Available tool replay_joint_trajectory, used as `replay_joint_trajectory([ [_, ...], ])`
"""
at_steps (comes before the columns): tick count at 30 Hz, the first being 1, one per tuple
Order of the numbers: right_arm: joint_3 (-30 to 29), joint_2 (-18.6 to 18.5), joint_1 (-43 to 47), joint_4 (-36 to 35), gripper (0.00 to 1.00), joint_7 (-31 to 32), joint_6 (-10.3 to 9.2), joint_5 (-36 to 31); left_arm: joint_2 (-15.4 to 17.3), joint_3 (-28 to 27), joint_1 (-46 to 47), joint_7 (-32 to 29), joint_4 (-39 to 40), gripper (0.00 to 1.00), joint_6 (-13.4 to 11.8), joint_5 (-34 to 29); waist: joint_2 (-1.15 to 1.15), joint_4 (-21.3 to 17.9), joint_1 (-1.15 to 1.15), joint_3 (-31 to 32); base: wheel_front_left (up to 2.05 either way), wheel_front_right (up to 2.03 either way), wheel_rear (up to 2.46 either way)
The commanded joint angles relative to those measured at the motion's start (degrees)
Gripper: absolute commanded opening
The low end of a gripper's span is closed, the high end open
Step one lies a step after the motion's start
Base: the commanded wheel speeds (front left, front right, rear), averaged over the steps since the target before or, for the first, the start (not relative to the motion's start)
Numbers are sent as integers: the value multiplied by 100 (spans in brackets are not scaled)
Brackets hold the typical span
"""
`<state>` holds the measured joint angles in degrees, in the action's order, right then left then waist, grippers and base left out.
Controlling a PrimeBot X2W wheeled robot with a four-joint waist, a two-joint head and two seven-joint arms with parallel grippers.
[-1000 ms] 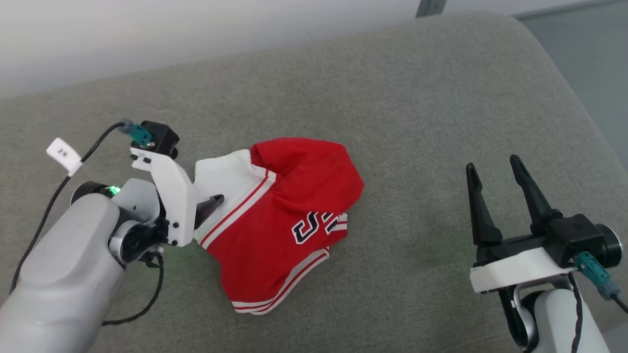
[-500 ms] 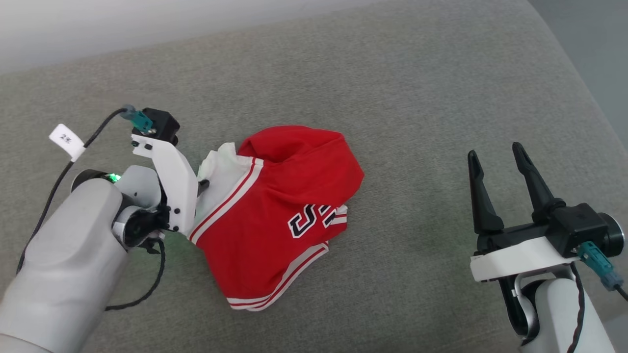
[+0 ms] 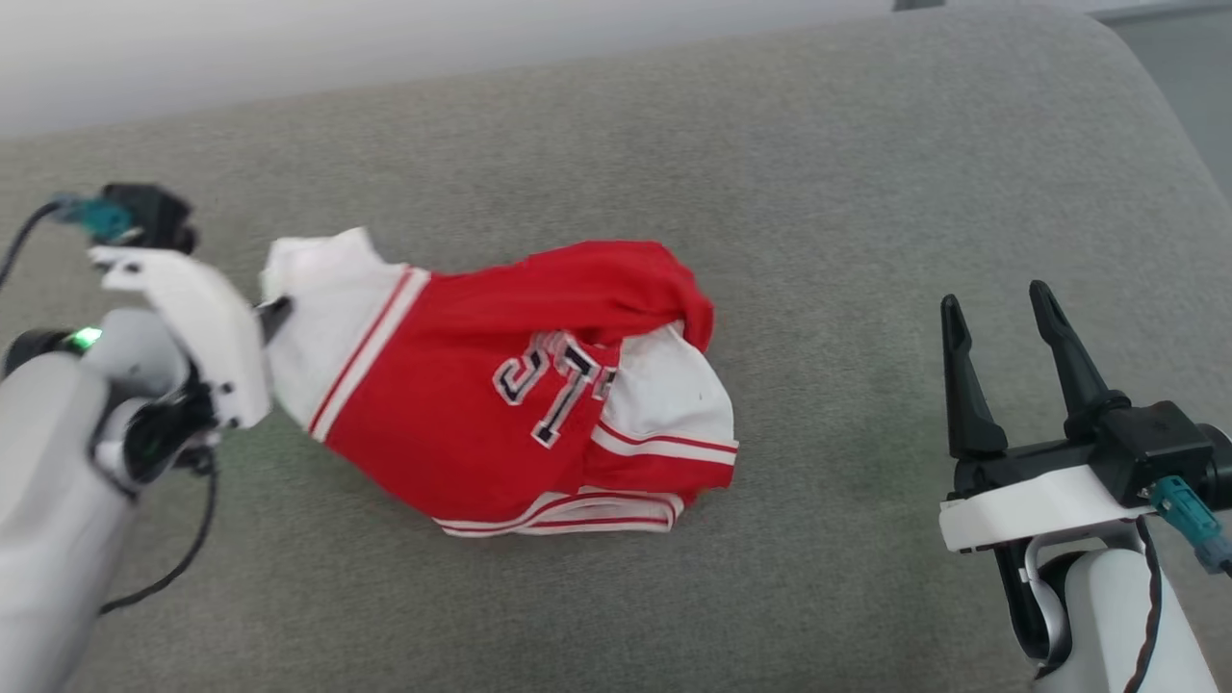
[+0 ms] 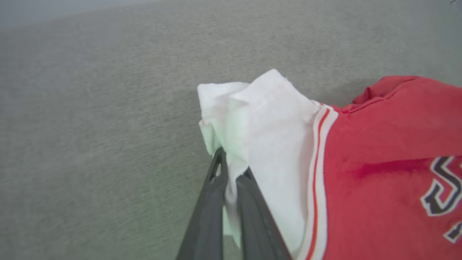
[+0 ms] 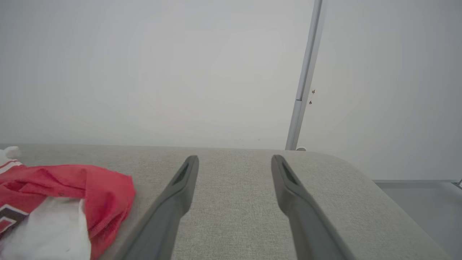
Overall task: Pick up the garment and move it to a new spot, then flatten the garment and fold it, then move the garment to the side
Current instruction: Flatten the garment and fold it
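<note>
The garment (image 3: 462, 414), a crumpled red sports shirt with white sleeve ends, striped trim and black lettering, lies on the grey cushion (image 3: 674, 144). My left gripper (image 3: 277, 313) is shut on its white sleeve at the left end; in the left wrist view the left gripper (image 4: 231, 169) pinches the white cloth of the garment (image 4: 379, 151) between its dark fingers. My right gripper (image 3: 996, 300) stands open at the lower right, apart from the shirt, nothing between its fingers. In the right wrist view the right gripper (image 5: 234, 159) points over the cushion, with the garment (image 5: 72, 187) at the far left.
The grey cushion's (image 5: 238, 202) rounded right edge drops to the floor (image 3: 1184, 96). A pale wall (image 5: 144, 72) with a metal strip (image 5: 305, 76) stands behind. A black cable (image 3: 164, 577) hangs from my left arm.
My left gripper closed on the white sleeve and pulled it to the left, stretching the shirt out and uncovering a second white sleeve. The right gripper stayed open and in place.
</note>
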<state>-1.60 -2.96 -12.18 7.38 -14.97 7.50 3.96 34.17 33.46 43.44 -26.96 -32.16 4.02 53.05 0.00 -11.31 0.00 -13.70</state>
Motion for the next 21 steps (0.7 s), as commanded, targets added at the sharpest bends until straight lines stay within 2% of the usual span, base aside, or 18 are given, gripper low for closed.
replay_joint_trajectory([
  [1, -4, 2, 61, -14, 100, -28, 0, -47, 110, -68, -162, 63, 98, 0, -83, 38, 0, 85, 0, 40, 0, 0, 0],
  [7, -22, 2, 112, 18, 100, -28, 0, -96, 579, -316, -889, 136, 550, 0, -597, 185, 0, 280, 0, 118, 0, 0, 0],
  [12, -26, 2, 186, 61, 100, -28, 0, -123, 821, -328, -1636, 133, 812, 0, -996, 221, 0, 447, 0, 206, 0, 0, 0],
  [14, 1, 2, 204, 79, 100, -28, 0, -107, 796, -313, -1799, 88, 822, 0, -1056, 281, 0, 503, 0, 239, 0, 0, 0],
  [18, 105, -35, 225, 139, 100, -28, 0, -36, 666, -300, -1957, 189, 864, 0, -1010, 353, 0, 616, 0, 323, 0, 0, 0],
  [19, 162, -56, 232, 161, 100, -28, 0, 7, 653, -302, -1974, 248, 880, 32, -1007, 338, 0, 645, 0, 344, 0, 0, 0],
  [20, 235, -89, 243, 197, 100, -28, 0, 40, 631, -295, -1993, 310, 898, 76, -993, 320, 0, 677, 0, 365, 0, 0, 0],
  [21, 321, -122, 253, 244, 100, -28, 0, 89, 605, -293, -2013, 355, 911, 100, -983, 318, 0, 708, 0, 389, 0, 0, 0],
])
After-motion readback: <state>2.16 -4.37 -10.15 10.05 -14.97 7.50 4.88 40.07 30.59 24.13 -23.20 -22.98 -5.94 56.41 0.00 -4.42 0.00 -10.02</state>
